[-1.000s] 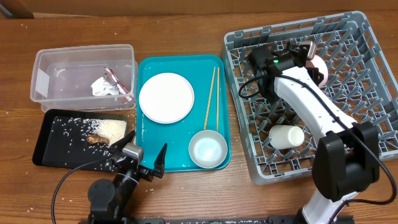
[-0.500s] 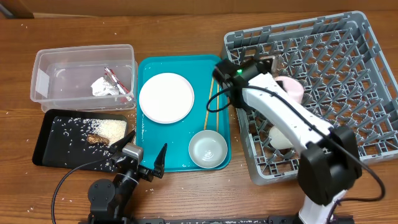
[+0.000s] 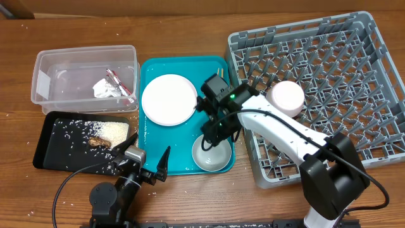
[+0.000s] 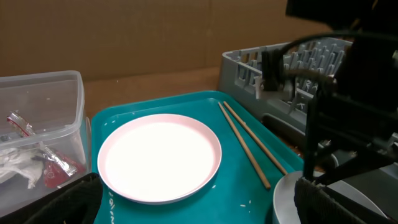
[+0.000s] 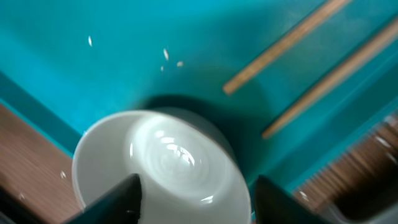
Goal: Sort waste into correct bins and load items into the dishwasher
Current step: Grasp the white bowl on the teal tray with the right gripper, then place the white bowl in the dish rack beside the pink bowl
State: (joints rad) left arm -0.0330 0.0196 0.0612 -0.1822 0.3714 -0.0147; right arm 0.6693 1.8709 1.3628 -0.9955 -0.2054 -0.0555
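My right gripper [image 3: 212, 135] hovers open over a small white bowl [image 3: 212, 154] on the teal tray, nothing held; in the right wrist view its fingers [image 5: 118, 200] stand wide apart above that bowl [image 5: 161, 165]. A second bowl [image 3: 286, 97] lies upside down in the grey dish rack [image 3: 354, 76]. The pale plate [image 3: 169, 99] and two chopsticks [image 3: 219, 69] lie on the tray. The clear tub [image 3: 57, 66] holds a red wrapper [image 3: 120, 84] and white paper [image 3: 103, 88]. Rice [image 3: 112, 130] and a brown piece [image 3: 98, 141] are in the black tray [image 3: 54, 149]. My left gripper [image 3: 147, 161] rests open.
The teal serving tray [image 3: 152, 142] lies between the bins and the rack. My right arm reaches across the rack's left wall and hides part of its front. Loose rice grains dot the wooden table at the left. A cardboard wall stands behind the table.
My right gripper let go of the bowl in the rack, swung left and down over the teal tray, and opened above the other bowl. The left arm has not moved.
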